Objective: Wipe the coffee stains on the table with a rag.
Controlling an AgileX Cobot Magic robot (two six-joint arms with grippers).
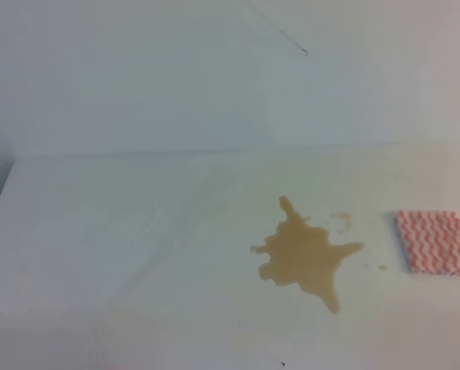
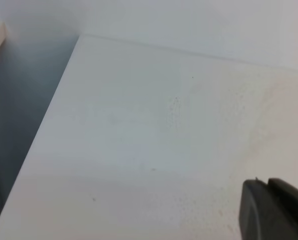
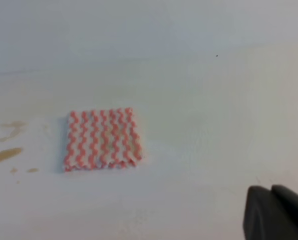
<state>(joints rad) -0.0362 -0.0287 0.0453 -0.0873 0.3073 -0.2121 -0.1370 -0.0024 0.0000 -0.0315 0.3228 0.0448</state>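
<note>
The coffee stains (image 1: 307, 258) are a tan splash with spiky arms on the white table (image 1: 137, 231), right of centre, with small droplets (image 1: 381, 267) beside it. The red-and-white zigzag rag (image 1: 434, 241) lies flat to the right of the splash, apart from it. In the right wrist view the rag (image 3: 102, 139) lies ahead and to the left, with a stain arm (image 3: 3, 156) at the left edge. Only a black finger (image 3: 276, 212) of my right gripper shows, at the bottom right. A black finger (image 2: 273, 210) of my left gripper shows over bare table. Neither gripper shows in the exterior view.
A white wall (image 1: 214, 69) rises behind the table, with a small dark mark (image 1: 304, 52). The table's left edge (image 2: 34, 150) drops to a dark gap (image 2: 14, 100).
</note>
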